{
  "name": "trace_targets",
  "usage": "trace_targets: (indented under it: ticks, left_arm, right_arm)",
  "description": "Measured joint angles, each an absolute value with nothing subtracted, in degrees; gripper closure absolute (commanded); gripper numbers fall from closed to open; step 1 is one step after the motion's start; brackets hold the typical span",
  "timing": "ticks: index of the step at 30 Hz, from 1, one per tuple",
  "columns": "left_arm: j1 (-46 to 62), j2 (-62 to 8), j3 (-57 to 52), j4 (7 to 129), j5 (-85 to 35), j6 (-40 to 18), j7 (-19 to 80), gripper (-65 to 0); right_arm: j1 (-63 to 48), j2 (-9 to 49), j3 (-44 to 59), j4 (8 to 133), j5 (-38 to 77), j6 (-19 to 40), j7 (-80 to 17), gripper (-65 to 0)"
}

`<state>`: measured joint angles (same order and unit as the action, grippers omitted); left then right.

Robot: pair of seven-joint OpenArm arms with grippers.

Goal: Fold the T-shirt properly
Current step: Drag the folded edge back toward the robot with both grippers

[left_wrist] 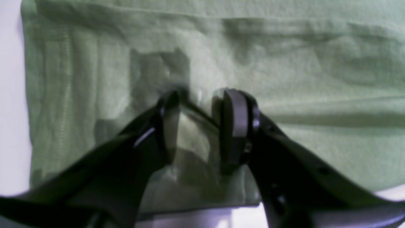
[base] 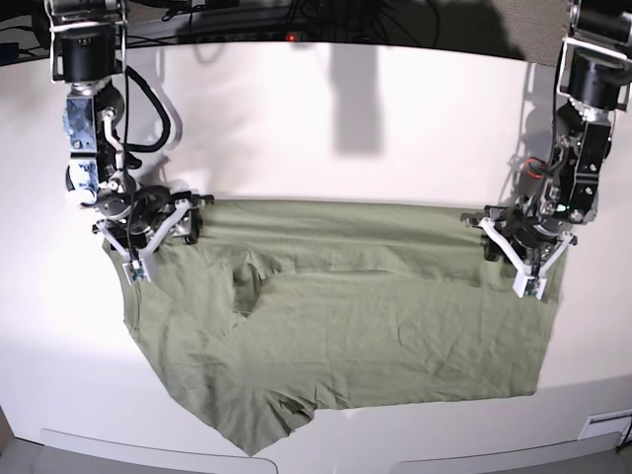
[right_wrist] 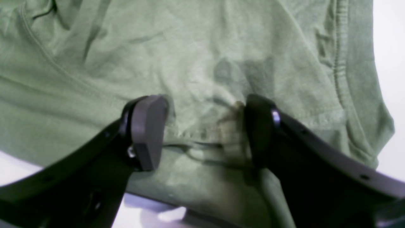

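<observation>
The olive-green T-shirt (base: 375, 326) lies spread on the white table (base: 346, 128), with its upper part folded down to a straight top edge. My left gripper (base: 523, 257) is at the shirt's top right corner. In the left wrist view (left_wrist: 202, 95) the jaws stand a little apart, pressed onto the T-shirt (left_wrist: 284, 63), with a fold of cloth between them. My right gripper (base: 156, 237) is at the top left corner. In the right wrist view (right_wrist: 204, 101) the jaws stand wide apart on the T-shirt (right_wrist: 190, 47), near a sleeve hem (right_wrist: 340, 63).
A sleeve (base: 247, 286) lies tucked over the shirt's left part. The shirt's lower corner (base: 252, 439) reaches close to the table's front edge. Cables and equipment (base: 296, 20) run along the back of the table.
</observation>
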<state>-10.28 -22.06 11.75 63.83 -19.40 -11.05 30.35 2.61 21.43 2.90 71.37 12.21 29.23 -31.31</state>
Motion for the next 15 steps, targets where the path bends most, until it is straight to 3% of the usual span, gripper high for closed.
trace_targets:
  ticks: [15]
  left_arm:
    - [3.64,-22.24,1.13,73.69,-19.4,-12.1,29.12,-23.0]
  right_arm:
    - [-11.53,21.91,2.96,84.42,12.4,29.04,-32.12,-39.6]
